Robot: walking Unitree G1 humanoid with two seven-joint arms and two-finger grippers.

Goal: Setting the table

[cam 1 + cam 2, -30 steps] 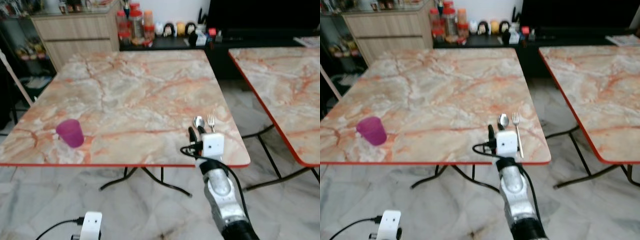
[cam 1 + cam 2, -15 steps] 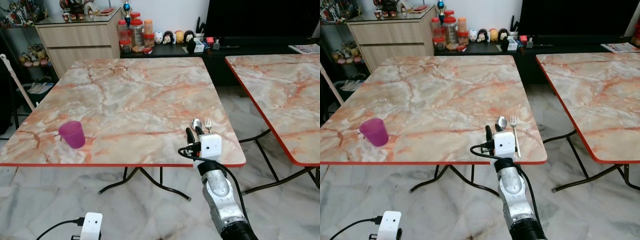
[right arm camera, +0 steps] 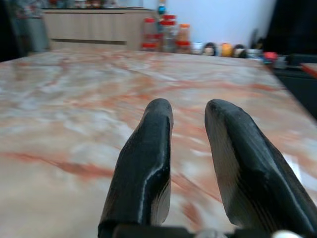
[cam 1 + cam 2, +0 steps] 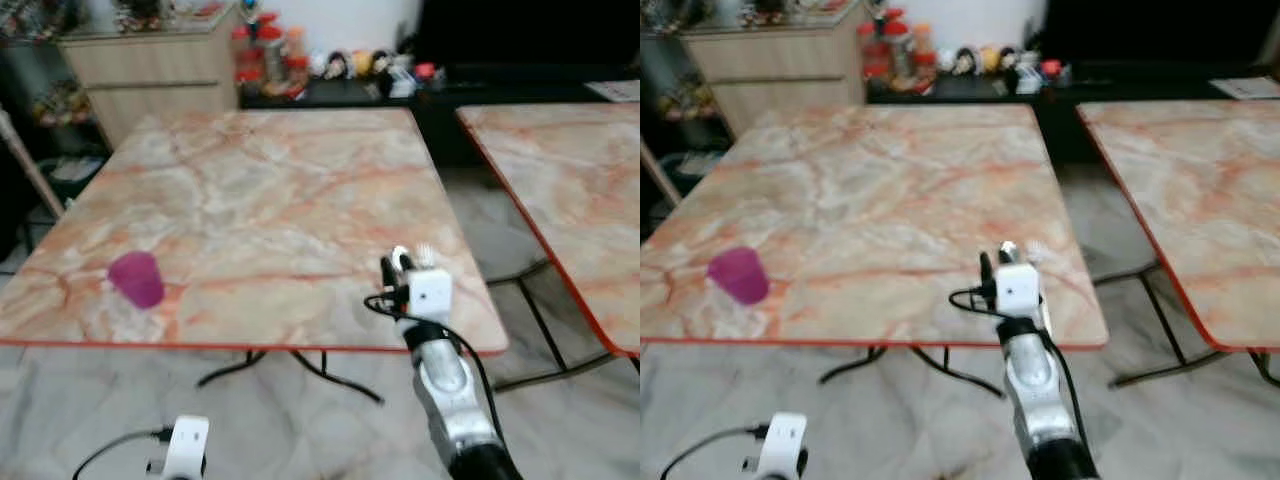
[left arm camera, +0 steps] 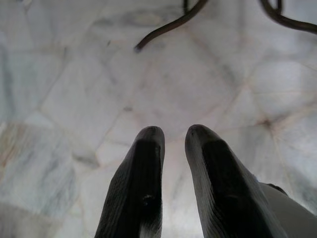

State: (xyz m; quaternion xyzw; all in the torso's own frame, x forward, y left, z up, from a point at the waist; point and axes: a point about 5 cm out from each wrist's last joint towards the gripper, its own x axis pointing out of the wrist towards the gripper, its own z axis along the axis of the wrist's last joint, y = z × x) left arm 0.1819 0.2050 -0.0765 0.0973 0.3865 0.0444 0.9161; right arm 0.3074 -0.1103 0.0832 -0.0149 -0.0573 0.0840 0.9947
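Marble-patterned bench with a red edge stands ahead of you, a second like it to the right; both eye views are blurred. Your right end effector hovers at the near right corner of the bench, fingers slightly parted, nothing between them. Spoon and fork lie on the bench just beyond it, partly hidden by the white wrist block. Purple cup stands well apart, near the left front edge. Your left end effector hangs low over the marble floor, fingers a little apart, empty. Cabinet and jars line the far wall.
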